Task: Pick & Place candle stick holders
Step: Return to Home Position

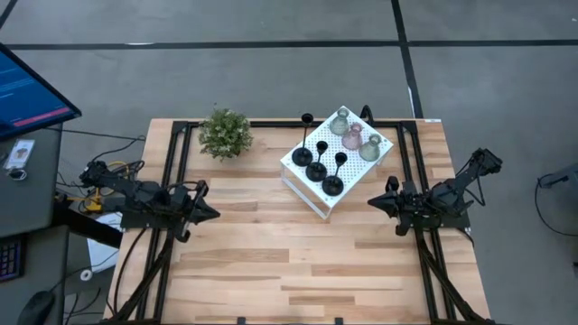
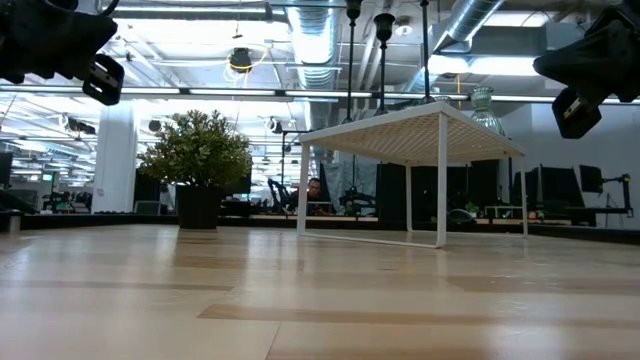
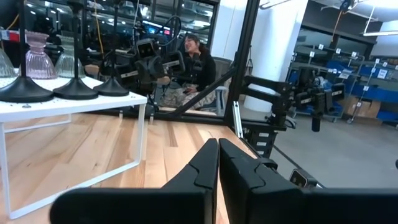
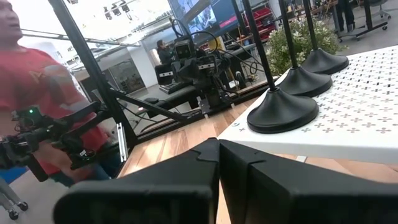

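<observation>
Three black holders with round bases and thin stems stand in a row on the white perforated stand. Behind them on the stand are two greenish glass holders and a pink one. My left gripper is shut and empty above the table's left side. My right gripper is shut and empty above the right side, just right of the stand. The black bases show in the right wrist view and the left wrist view.
A green potted plant stands at the table's far edge, left of the stand. Bare wooden tabletop lies between the arms and toward the near edge. A person in red shows beyond the table in the right wrist view.
</observation>
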You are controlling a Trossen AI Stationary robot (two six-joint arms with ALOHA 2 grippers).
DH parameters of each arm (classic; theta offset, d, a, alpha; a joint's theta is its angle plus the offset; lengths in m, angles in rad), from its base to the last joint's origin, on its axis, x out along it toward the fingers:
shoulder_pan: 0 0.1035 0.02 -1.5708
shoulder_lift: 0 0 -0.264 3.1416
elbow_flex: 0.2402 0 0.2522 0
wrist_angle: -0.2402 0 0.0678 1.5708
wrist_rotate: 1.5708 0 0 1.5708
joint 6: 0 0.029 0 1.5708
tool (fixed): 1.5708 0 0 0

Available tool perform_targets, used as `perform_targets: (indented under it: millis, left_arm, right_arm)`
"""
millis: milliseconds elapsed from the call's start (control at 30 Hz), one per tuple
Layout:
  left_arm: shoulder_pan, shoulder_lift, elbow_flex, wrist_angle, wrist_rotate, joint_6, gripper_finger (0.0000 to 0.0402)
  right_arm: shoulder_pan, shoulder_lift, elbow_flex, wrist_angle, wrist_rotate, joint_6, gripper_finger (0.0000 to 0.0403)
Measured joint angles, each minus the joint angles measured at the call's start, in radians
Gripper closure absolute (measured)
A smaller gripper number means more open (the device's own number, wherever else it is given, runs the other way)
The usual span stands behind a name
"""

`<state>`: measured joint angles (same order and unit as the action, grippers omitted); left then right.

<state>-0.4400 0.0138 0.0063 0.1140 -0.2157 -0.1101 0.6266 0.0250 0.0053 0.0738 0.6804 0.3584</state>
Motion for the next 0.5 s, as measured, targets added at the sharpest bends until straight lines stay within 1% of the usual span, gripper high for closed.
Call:
perform_targets:
  millis: [500]
  left_arm:
    - [0.000, 0.077, 0.000, 0.000, 0.002, 0.000, 0.0389]
  right_arm:
    - [0.000, 0.000, 0.000, 0.000, 0.000, 0.000, 0.0403]
